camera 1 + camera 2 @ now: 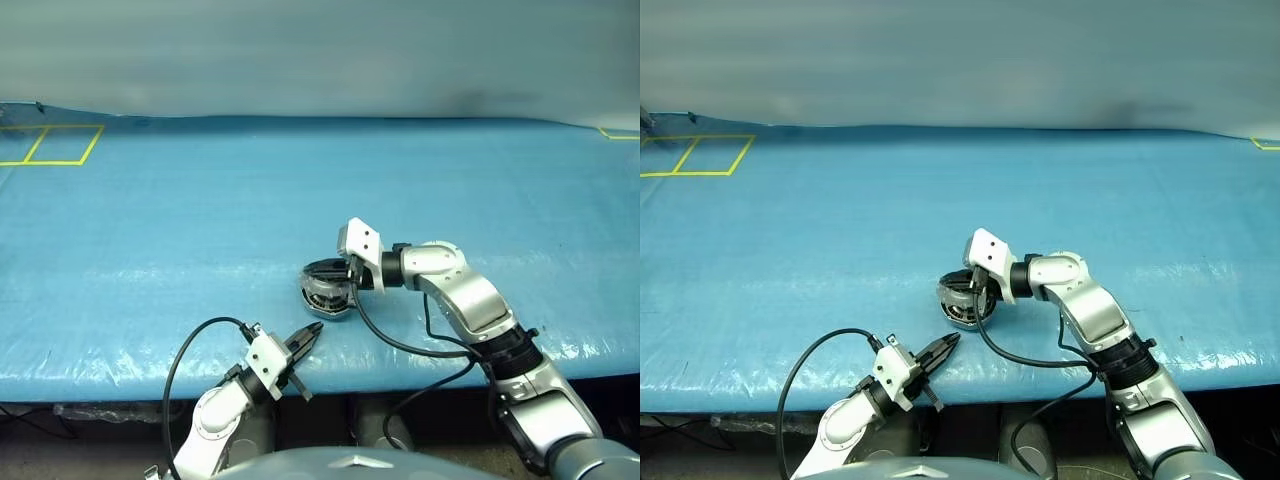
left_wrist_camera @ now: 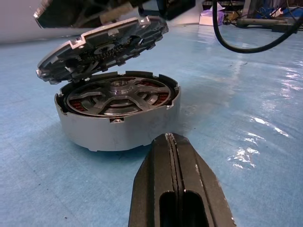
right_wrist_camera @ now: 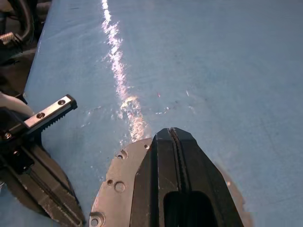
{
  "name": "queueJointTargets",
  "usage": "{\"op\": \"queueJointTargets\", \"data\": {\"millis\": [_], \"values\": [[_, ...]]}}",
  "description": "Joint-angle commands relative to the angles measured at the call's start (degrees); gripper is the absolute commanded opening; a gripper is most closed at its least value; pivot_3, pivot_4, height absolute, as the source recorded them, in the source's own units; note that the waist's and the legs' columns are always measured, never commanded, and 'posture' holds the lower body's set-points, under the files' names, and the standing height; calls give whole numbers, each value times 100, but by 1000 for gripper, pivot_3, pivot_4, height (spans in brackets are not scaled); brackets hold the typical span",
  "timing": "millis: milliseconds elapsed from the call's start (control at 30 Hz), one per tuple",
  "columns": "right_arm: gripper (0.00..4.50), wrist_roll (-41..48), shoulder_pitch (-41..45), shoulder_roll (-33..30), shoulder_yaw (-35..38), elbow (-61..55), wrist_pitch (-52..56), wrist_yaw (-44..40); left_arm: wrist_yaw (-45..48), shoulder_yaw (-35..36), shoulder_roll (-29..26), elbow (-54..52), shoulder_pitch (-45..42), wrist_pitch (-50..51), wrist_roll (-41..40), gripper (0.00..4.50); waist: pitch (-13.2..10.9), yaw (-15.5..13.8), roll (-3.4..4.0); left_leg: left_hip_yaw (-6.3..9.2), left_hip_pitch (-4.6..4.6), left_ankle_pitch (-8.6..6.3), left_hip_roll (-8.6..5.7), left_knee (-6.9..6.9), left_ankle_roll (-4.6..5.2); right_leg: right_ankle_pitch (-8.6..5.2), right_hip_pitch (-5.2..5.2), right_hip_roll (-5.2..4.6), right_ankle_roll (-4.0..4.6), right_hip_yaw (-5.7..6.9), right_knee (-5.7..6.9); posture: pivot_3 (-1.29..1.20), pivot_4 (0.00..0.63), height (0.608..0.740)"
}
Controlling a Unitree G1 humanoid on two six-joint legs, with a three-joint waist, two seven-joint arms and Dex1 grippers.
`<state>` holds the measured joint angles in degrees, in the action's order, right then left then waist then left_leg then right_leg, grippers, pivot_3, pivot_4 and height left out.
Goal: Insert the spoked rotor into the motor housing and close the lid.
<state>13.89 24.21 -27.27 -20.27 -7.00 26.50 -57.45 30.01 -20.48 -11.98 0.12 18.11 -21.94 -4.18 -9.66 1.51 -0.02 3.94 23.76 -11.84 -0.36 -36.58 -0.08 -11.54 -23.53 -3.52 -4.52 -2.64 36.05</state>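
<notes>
Left wrist view: lid (image 2: 102,47) tilted half-open over motor housing (image 2: 116,125), both grippers' fingers closed.

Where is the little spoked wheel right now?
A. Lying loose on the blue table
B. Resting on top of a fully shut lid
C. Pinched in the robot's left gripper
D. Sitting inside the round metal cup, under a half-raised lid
D: the left wrist view shows the spoked wheel seated in the metal cup, with the lid tilted up above it.

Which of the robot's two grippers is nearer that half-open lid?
The right. The right gripper, fingers shut, rests on the lid; the left gripper sits apart, in front of the motor housing.
</notes>
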Motion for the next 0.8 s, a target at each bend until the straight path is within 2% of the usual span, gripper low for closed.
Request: {"op": "queueJointTargets", "data": {"millis": [33,300,433,667,800], "values": [[19,72,-197,-112,-6,-228,118,-87,-33,133,-63,116,52,29,-34,0,0,4,1,1,-1,0,0,0,0,0,1,0,0,0,0,0,150,740],[19,110,-741,-245,-65,-595,291,-19,64,97,-89,107,-8,110,-110,0,8,4,1,-1,-5,-1,1,-2,-1,-1,1,0,-1,0,1,0,150,740],[19,369,-989,-125,208,-1001,514,238,171,99,-148,49,-7,173,-215,0,10,2,3,-2,-3,-1,1,-2,-1,-1,0,0,-1,-1,0,0,150,740],[19,1603,-1470,790,1396,-2294,1539,1634,301,169,-342,-207,-19,354,-299,0,11,-1,2,0,2,-1,4,5,-2,-1,-6,2,0,-1,1,0,150,740],[19,1503,-1867,1013,1483,-2859,1549,2354,362,204,-404,-241,-188,466,-341,0,12,-8,1,0,2,-2,4,8,-3,-2,-8,1,0,0,-2,0,150,740]]}}
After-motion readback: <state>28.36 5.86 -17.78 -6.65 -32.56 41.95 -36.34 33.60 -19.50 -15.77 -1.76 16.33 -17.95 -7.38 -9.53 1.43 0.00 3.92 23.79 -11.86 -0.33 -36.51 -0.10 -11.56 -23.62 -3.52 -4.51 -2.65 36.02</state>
